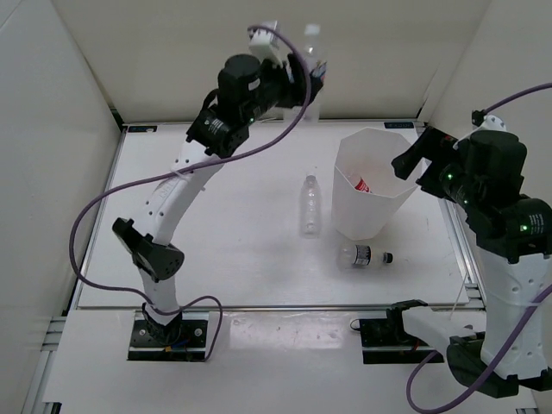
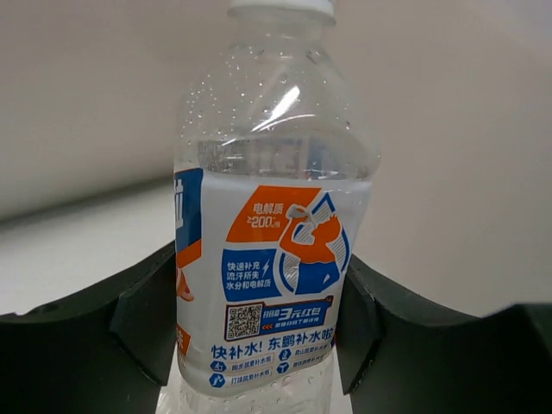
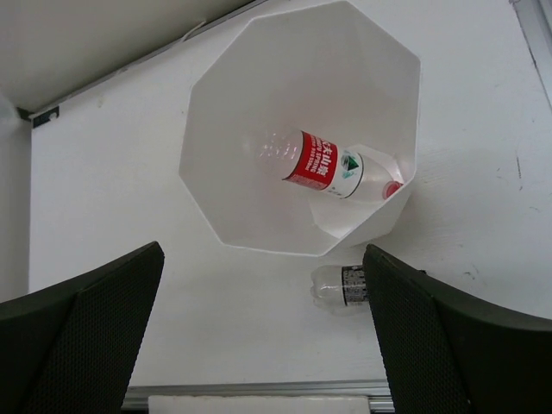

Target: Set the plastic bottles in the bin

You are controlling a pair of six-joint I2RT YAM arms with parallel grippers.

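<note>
Left claw (image 2: 259,323): closed on the blue-white labelled bottle (image 2: 272,276), jaws pressing the lower part of the label from either side. The bottle is upright and raised at the far side of the surface (image 1: 241,224), left of the bin (image 1: 347,177).

Right claw (image 3: 263,254): jaws wide, holding nothing, poised above the bin's rim.

Other bottles: the red-labelled bottle (image 3: 323,164) lies inside the bin. The nearly plain bottle (image 1: 310,205) lies on the surface just left of the bin. The black-capped bottle (image 1: 362,256) lies on its side close to the bin's near side.

Handling: the held bottle appears empty (only droplets cling inside), so I judge it light. Its thin wall will likely dent under pressure, and the glossy label may slip. The present mid-body hold looks sound, since gripping higher would meet the tapering shoulder.
</note>
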